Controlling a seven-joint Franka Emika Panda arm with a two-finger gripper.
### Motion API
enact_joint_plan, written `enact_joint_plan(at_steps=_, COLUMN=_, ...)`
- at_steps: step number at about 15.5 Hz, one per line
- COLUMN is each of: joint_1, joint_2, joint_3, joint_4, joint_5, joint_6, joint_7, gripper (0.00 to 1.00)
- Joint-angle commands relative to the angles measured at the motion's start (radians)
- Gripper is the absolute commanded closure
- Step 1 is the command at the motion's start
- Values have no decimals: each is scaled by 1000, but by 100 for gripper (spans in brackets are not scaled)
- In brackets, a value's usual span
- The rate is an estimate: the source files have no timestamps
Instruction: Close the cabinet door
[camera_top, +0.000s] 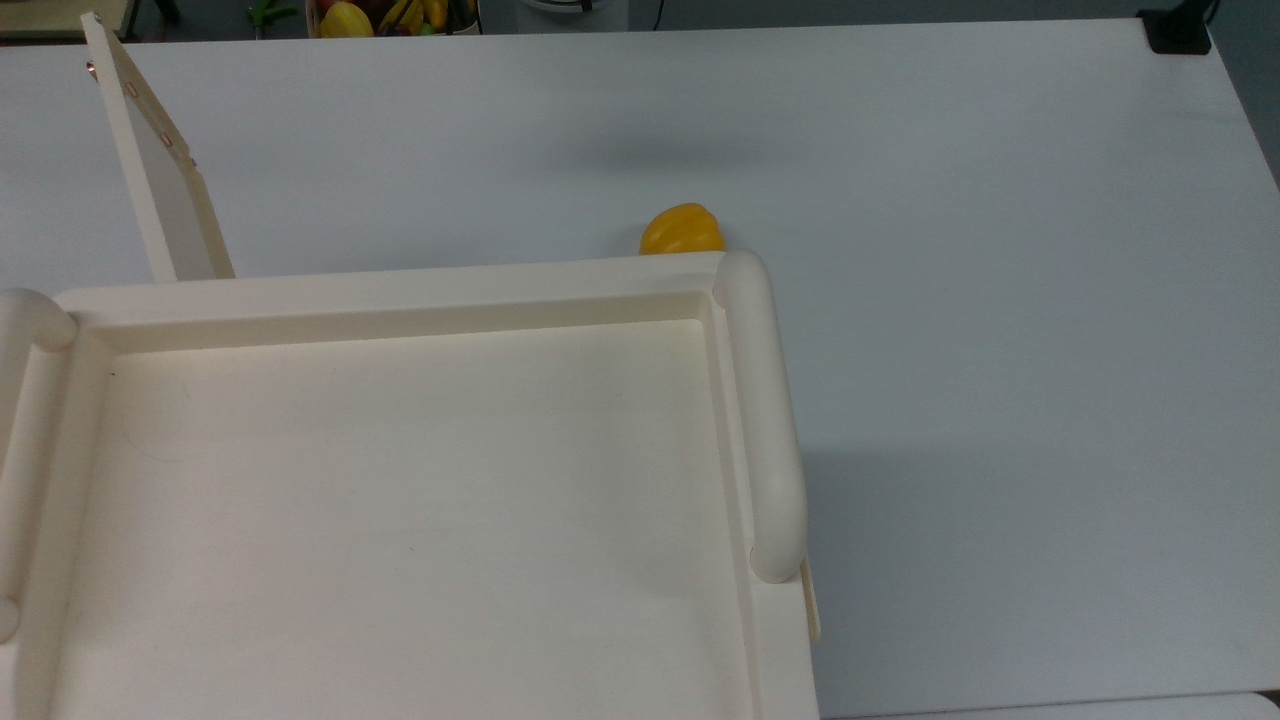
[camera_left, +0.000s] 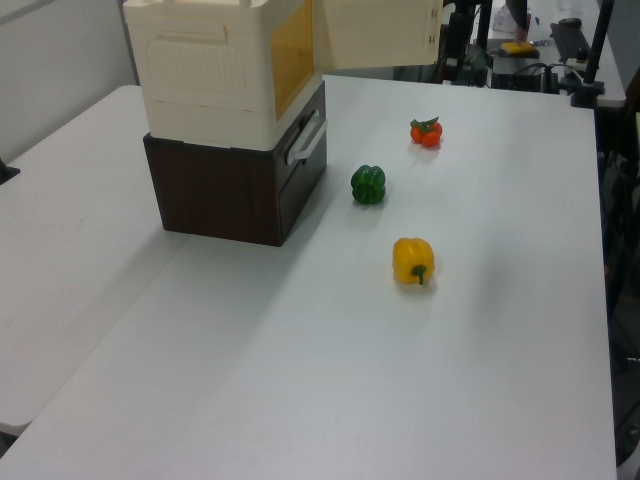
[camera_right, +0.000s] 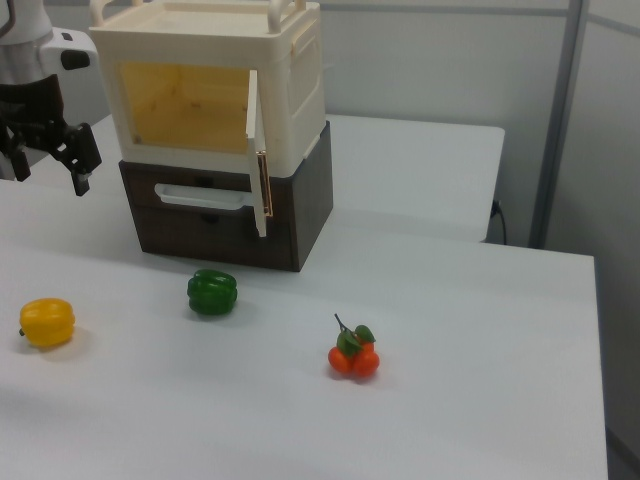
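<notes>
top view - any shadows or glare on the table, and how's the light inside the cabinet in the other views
In the top view, the cabinet casts a soft grey shadow on the table toward the top view's right; a fainter smudge of shadow lies above the yellow pepper. No hard glare. In the right view the open interior glows warm yellow behind the cabinet door; the left view shows the same tint.

The cabinet (camera_right: 215, 90) sits upper left in the right view, atop a drawer unit (camera_right: 230, 215); three vegetables (camera_right: 212, 291) lie below.
</notes>
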Motion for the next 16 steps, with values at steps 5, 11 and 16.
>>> enact_joint_plan(at_steps=5, joint_1=6, joint_2=-13, joint_3=-12, joint_4=-10, joint_5=-15, joint_6=12, joint_7=-9, gripper=0)
enact_joint_plan(at_steps=11, joint_1=3, joint_2=-14, joint_3=-12, joint_4=-8, joint_5=-15, joint_6=12, joint_7=-19, gripper=14)
enact_joint_plan(at_steps=16, joint_1=-24, joint_2=-23, joint_3=-12, joint_4=-8, joint_5=-1, joint_6=3, joint_7=-6, gripper=93)
